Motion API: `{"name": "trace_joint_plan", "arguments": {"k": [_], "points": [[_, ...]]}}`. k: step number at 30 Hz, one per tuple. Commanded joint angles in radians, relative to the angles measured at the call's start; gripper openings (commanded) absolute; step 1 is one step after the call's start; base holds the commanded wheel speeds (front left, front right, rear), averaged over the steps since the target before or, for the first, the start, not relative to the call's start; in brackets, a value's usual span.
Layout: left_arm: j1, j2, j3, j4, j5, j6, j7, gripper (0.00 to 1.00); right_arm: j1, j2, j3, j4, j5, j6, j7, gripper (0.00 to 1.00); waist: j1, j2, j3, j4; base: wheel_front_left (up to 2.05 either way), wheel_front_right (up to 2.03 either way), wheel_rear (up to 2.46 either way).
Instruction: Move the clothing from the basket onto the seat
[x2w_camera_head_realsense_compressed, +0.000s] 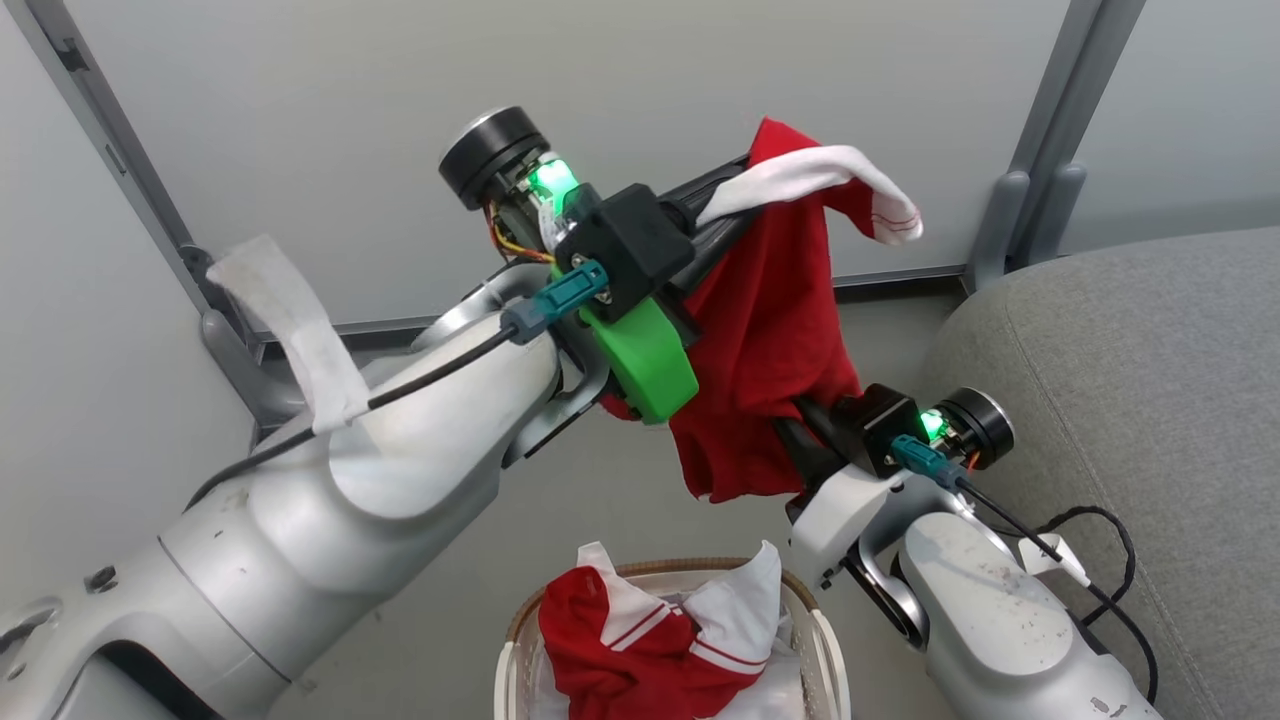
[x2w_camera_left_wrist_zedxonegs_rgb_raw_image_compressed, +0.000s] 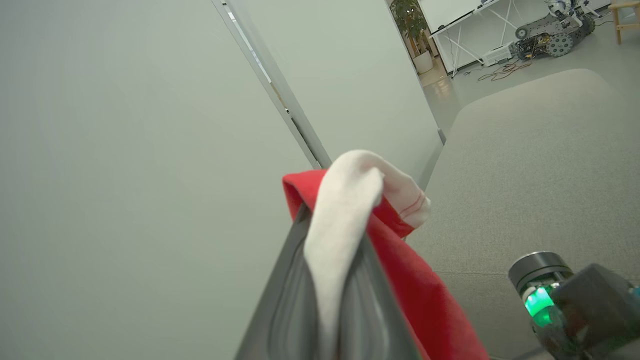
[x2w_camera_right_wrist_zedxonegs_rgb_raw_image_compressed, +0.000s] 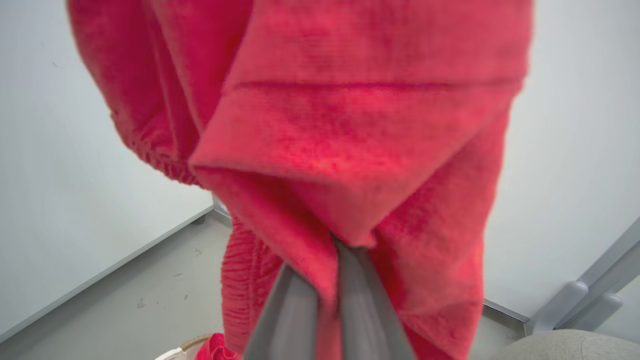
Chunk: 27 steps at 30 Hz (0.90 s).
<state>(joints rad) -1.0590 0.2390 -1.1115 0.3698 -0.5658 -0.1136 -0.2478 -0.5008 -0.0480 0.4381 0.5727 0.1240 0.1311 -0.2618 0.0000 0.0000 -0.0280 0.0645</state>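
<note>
The left gripper (x2w_camera_head_realsense_compressed: 733, 203) pinches the white trim at the top of a red garment (x2w_camera_head_realsense_compressed: 770, 330). The right gripper (x2w_camera_head_realsense_compressed: 800, 422) pinches its lower red fold, so it hangs in the air between them. Below, a second red-and-white garment (x2w_camera_head_realsense_compressed: 640, 650) lies in the basket (x2w_camera_head_realsense_compressed: 818, 625), with the seat (x2w_camera_head_realsense_compressed: 1130, 370) to the right.
</note>
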Motion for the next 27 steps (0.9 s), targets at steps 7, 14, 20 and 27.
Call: {"name": "trace_joint_plan", "arguments": {"k": [7, 14, 20, 27], "points": [[0.16, 0.003, 0.065, 0.028, -0.067, 0.038, -0.018, 0.36, 0.021, -0.006, -0.053, -0.045, 0.002, -0.001, -0.005, 0.0, 0.0, 0.0, 0.008, -0.008, 0.0, 0.0, 0.0], [0.349, -0.03, 0.219, 0.014, -0.044, 0.057, -0.017, 1.0, 0.022, -0.011, -0.099, -0.09, -0.014, -0.001, -0.005, 0.0, 0.0, 0.0, 0.018, -0.016, 0.0, 0.0, 0.0], [0.49, -0.07, 0.332, 0.024, 0.029, 0.042, -0.017, 1.0, 0.026, -0.014, -0.122, -0.121, -0.02, -0.001, -0.005, 0.0, 0.0, 0.0, 0.024, -0.025, 0.0, 0.0, 0.0], [0.617, -0.11, 0.422, 0.052, 0.094, 0.011, -0.017, 1.0, 0.036, -0.015, -0.15, -0.148, -0.026, -0.001, -0.005, 0.0, 0.0, 0.0, 0.028, -0.034, 0.0, 0.0, 0.0]]}}
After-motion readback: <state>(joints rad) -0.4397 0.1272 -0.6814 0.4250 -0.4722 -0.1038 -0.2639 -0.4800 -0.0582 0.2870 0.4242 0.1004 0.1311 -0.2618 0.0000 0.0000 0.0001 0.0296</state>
